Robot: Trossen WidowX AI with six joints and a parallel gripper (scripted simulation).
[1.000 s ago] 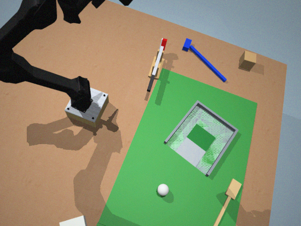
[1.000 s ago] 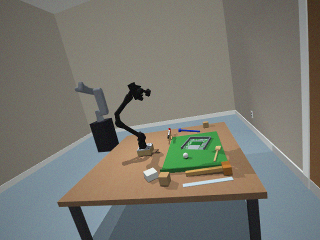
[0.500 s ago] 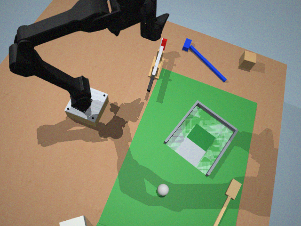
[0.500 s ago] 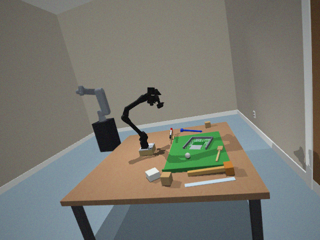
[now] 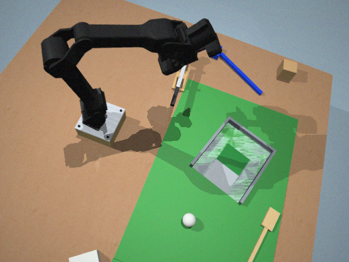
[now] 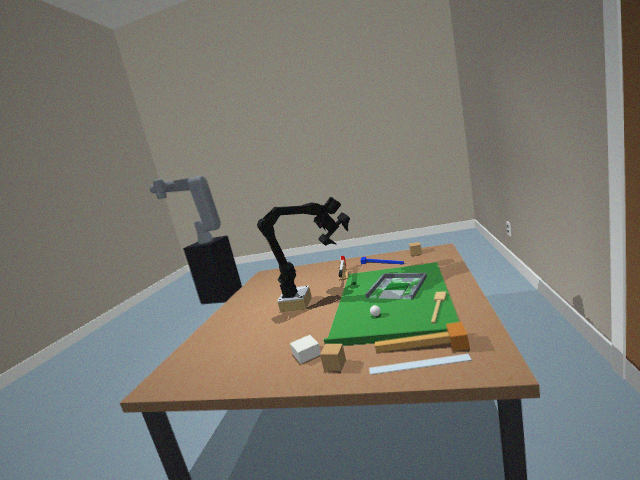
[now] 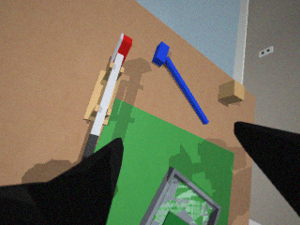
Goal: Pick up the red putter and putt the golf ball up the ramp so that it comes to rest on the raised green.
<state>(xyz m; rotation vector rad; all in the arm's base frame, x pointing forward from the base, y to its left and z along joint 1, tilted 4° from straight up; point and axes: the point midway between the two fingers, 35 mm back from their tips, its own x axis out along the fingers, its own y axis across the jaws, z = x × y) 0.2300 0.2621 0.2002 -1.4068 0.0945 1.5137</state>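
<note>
Robot lab (second arm (image 6: 205, 206) behind).

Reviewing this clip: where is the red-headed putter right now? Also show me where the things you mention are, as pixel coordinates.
In the wrist view, the red-headed putter (image 5: 179, 79) (image 6: 341, 266) (image 7: 107, 96) lies left of the blue mallet (image 5: 241, 73) (image 6: 383, 261) (image 7: 187, 90), propped on a wooden stand (image 5: 182, 82) (image 7: 95, 95) by the green mat's corner.

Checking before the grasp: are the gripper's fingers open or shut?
Open. In the wrist view the two fingers stand wide apart, with nothing held between them.
</note>
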